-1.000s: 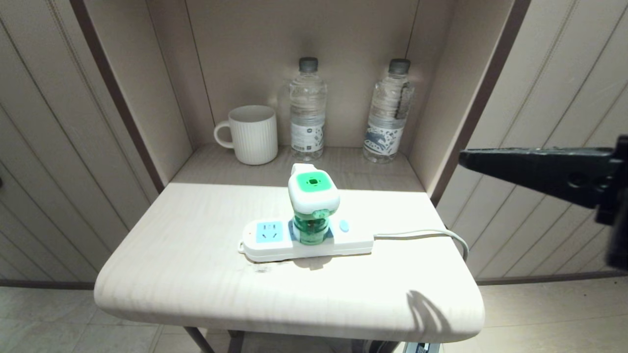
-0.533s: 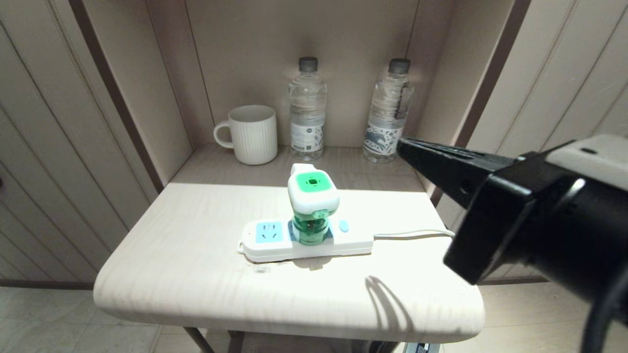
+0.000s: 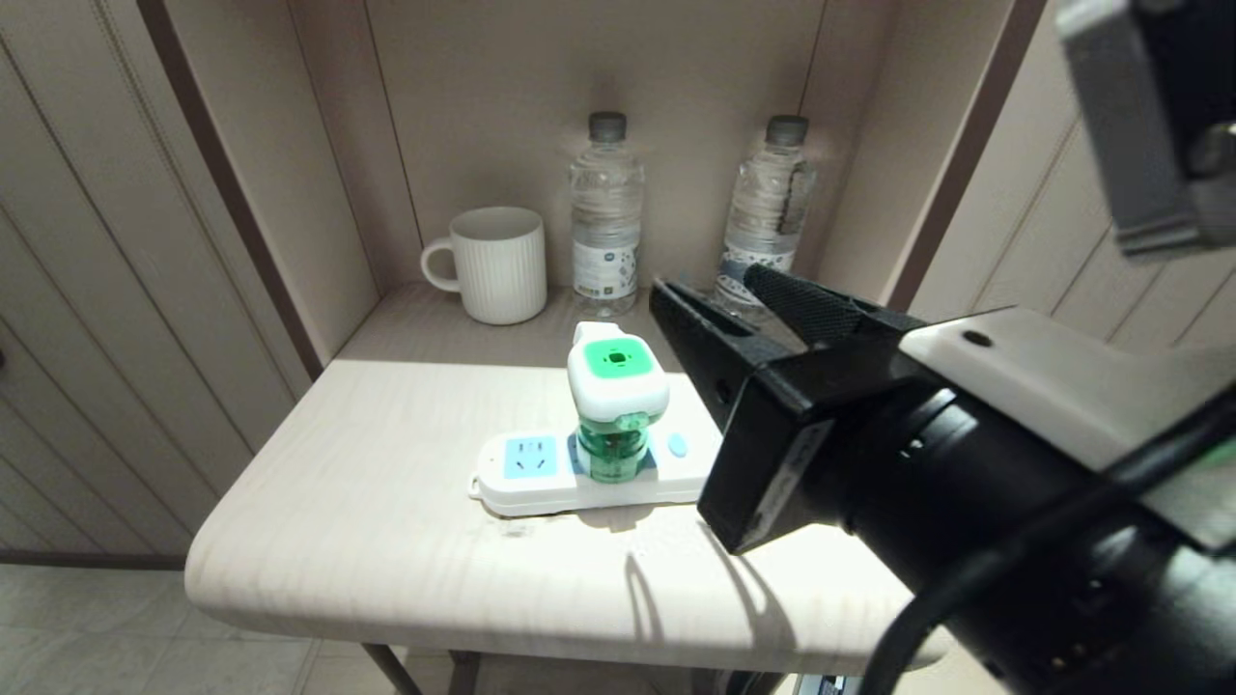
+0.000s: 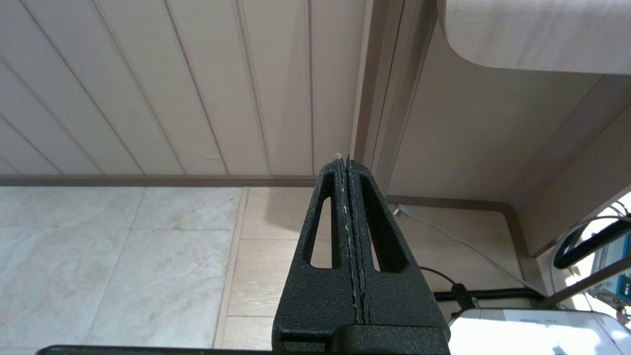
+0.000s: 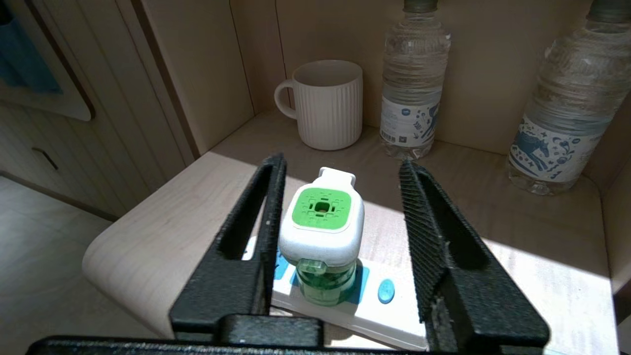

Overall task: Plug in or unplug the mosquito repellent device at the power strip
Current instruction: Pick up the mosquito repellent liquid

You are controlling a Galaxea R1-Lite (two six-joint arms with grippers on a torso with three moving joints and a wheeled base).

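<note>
Fingers point(image 5: 268, 207) of the right gripper point(image 5: 340, 197) stand apart, empty, still short of the mosquito repellent device point(image 5: 321, 236) plugged upright into the power strip point(image 3: 541, 478) on the desk point(image 3: 367, 541). Left gripper point(image 4: 347, 165) hangs pressed closed near the floor.

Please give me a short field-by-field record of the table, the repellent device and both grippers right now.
device: mosquito repellent device stands upright on the power strip, middle socket
table: strip lies near its centre
behind: white ribbed mug, two water bottles
right gripper: open, raised, aimed at the device, not touching
left gripper: shut, parked low beside the table
</note>
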